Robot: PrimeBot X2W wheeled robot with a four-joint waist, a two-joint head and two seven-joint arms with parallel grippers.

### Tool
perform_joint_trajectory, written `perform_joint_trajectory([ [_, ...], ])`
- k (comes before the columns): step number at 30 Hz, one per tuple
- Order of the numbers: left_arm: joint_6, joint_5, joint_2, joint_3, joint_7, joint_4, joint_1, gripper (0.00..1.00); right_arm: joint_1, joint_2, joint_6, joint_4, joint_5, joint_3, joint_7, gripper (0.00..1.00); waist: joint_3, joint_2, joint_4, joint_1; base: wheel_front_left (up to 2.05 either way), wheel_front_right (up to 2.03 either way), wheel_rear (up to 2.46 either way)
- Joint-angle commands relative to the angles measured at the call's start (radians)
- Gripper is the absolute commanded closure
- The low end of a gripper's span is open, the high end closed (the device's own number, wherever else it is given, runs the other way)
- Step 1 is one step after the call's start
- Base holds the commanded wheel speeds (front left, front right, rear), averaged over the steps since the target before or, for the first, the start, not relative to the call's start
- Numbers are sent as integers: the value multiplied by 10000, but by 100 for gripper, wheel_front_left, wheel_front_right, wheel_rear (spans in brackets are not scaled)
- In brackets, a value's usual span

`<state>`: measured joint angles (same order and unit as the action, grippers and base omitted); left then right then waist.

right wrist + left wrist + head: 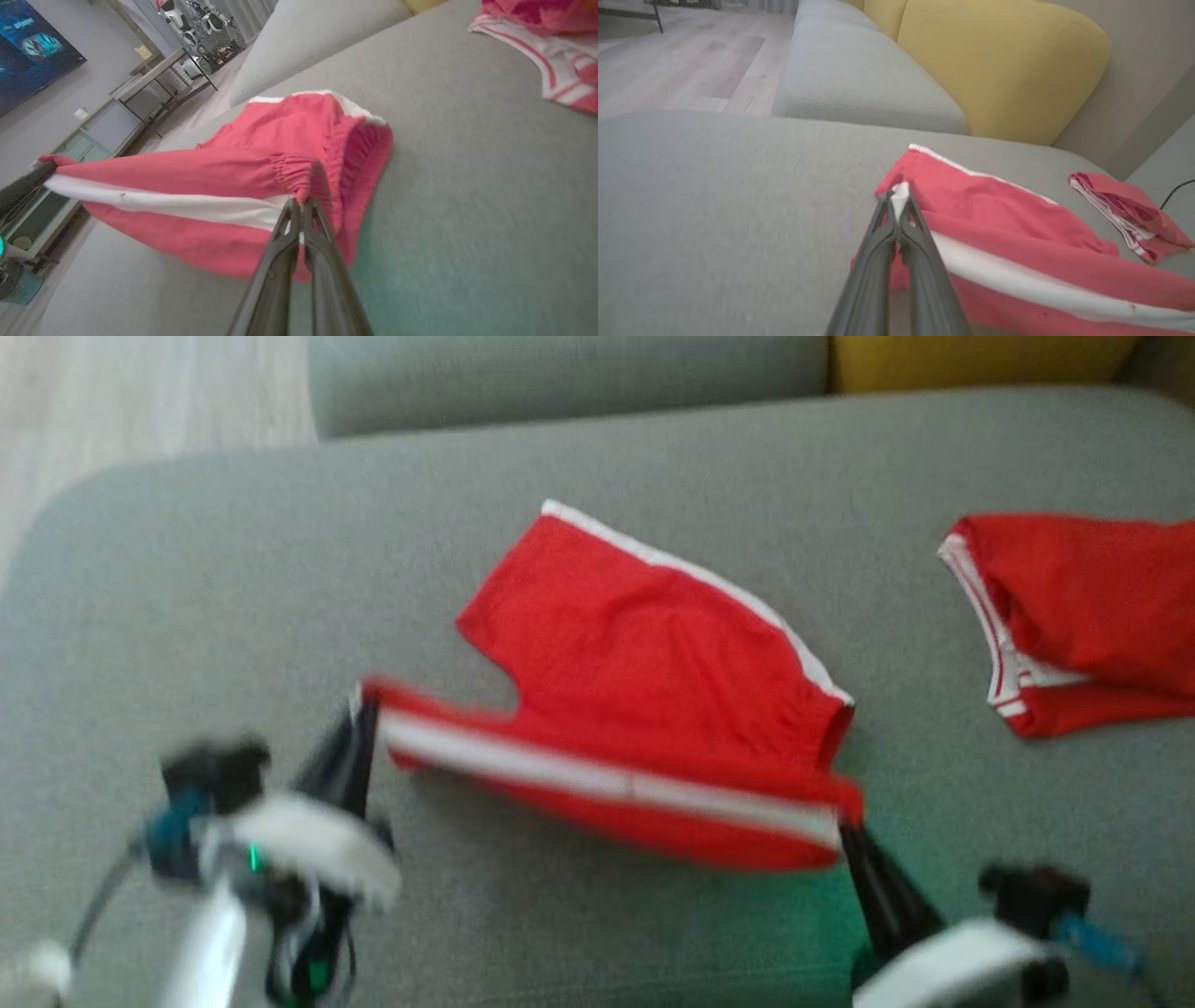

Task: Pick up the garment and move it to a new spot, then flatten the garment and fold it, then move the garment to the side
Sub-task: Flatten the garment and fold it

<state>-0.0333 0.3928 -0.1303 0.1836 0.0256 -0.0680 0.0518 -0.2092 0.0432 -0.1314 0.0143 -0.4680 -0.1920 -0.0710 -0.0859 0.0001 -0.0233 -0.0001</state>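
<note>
The garment (644, 653) is a pair of red shorts with white side stripes, lying on a grey cushion (233, 569). Its near leg is lifted and stretched between both grippers. My left gripper (364, 709) is shut on the leg's hem corner; in the left wrist view the gripper (899, 198) pinches white trim of the garment (1017, 224). My right gripper (848, 829) is shut on the waistband end; in the right wrist view the gripper (301, 205) grips the gathered waistband of the garment (261, 140). The far leg rests flat on the cushion.
A second red and white garment (1083, 616) lies crumpled at the cushion's right. A grey seat (560, 373) and a yellow cushion (971, 359) stand behind. Wooden floor (140, 401) lies beyond the cushion's left edge. Furniture (154, 79) shows in the right wrist view.
</note>
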Motion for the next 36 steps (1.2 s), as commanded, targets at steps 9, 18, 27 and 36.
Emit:
perform_joint_trajectory([
  [9, -373, 104, -27, -137, 530, -1900, 4327, 100, 2605, 71, 7, -33, -178, -240, 323, 100, -1811, -1, -380, 1, 0, 0, 0],
  [18, -579, 201, 41, -77, 467, -5505, 7566, 100, 4248, 71, 7, 1042, -1031, -338, 1169, 100, -2874, -1, -1179, 1, 0, 0, 0],
  [27, -720, 195, -23, -3, -286, -8498, 9411, 100, 5333, 70, 7, 2110, -1611, -1079, 1870, 100, -3363, -1, -1978, 1, 0, 0, 0],
  [36, -929, 445, 12, 254, -1220, -9984, 10001, 0, 5741, 70, 7, 2746, -1679, -1596, 2250, 0, -3449, -1, -2097, 1, 0, 0, 0],
])
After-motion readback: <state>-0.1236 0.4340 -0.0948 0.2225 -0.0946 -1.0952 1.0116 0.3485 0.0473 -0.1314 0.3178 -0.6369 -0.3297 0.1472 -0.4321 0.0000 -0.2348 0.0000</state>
